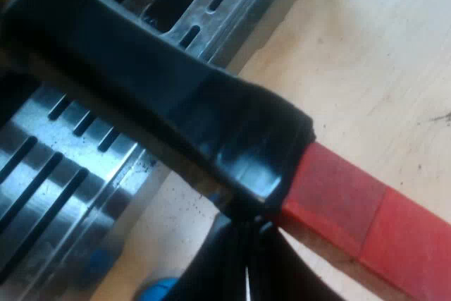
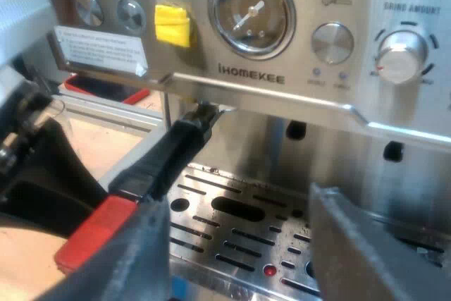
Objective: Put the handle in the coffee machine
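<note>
The holder's dark handle (image 1: 176, 103) runs slantwise over the slotted drip tray (image 1: 49, 174), its red end (image 1: 352, 216) out over the wooden table. My left gripper (image 1: 246, 244) is shut, with only a thin slit between its fingers, and its tips sit against the handle where black meets red. In the right wrist view the handle (image 2: 169, 153) rises to the underside of the espresso machine (image 2: 282, 75), its top end right under the front panel. The left arm's black body (image 2: 42, 174) is beside the red end (image 2: 95, 234). My right gripper (image 2: 232, 255) hangs open before the tray, holding nothing.
The machine's front carries a pressure gauge (image 2: 251, 12), a yellow sticker (image 2: 173, 25) and a grind knob (image 2: 402, 54). Its drip tray (image 2: 232, 237) lies below the handle. A small blue thing (image 1: 158, 290) lies by the tray's edge. Bare wooden table (image 1: 380, 54) spreads beside the tray.
</note>
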`<state>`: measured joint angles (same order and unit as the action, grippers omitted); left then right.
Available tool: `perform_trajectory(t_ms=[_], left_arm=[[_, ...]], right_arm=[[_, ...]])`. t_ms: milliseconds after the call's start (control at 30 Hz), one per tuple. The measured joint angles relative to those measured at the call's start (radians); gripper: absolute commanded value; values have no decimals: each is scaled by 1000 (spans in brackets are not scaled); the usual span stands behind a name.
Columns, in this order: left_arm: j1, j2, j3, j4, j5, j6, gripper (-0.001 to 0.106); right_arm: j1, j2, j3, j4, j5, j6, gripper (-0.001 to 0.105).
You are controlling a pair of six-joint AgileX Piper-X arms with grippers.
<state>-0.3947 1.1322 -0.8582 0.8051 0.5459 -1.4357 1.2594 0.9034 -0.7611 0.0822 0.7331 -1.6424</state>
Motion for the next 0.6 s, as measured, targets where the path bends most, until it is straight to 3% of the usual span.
perform_trajectory(t_ms=[67,167,400,600], left_arm=[[-5,14,0,-5,0,0,0],[-4,47,0,-23,12,0,0],[11,48,3,-21,15,0,0],[82,-25,-4,31,44,44,0]], right_arm=[[0,-23,0,20,-16,2,69],[0,-22,0,25,-41,2,71],[0,-22,0,52,-86,4,71],[0,-22,0,76,-86,3,71]])
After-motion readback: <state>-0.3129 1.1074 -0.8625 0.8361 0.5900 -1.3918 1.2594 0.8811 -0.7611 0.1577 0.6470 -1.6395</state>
